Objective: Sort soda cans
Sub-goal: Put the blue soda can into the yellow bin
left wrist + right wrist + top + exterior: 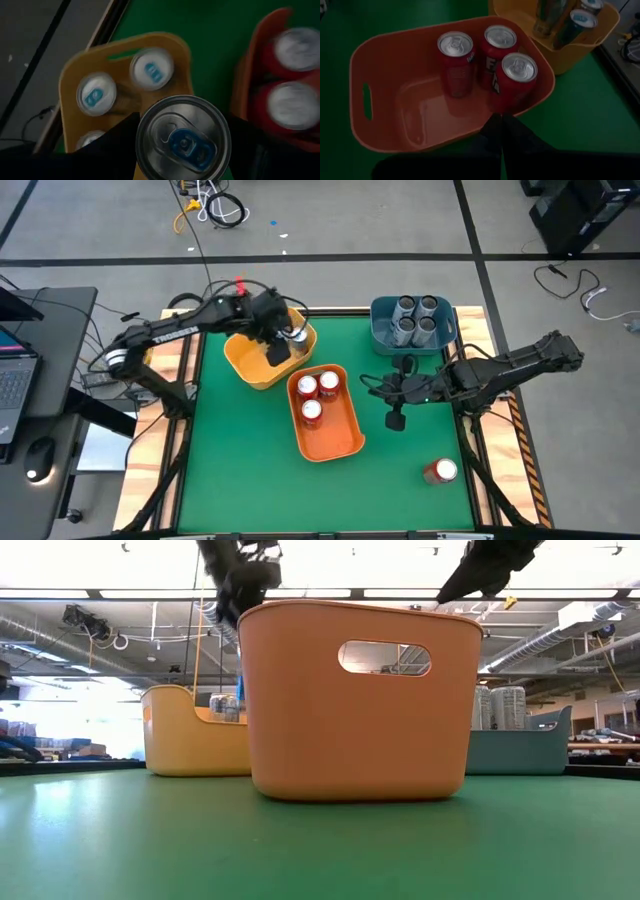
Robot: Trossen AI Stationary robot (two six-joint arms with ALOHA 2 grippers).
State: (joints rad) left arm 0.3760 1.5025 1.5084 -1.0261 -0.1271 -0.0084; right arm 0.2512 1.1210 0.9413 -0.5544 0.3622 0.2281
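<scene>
Overhead, a silver-topped, teal-tabbed can (183, 137) in the left pincer (281, 348).

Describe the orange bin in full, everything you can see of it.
The orange bin is a smooth, plastic-looking tub with rounded corners and an oval handle slot in its end wall. It stands upright on the green table, mid-table, between the yellow bin and the shut right gripper, close beside the yellow one. Three upright red soda cans cluster at one end; the rest is bare.

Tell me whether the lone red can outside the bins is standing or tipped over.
Upright. The high view shows the red soda can with its round silver top facing up, on the green table near the front right corner.
</scene>
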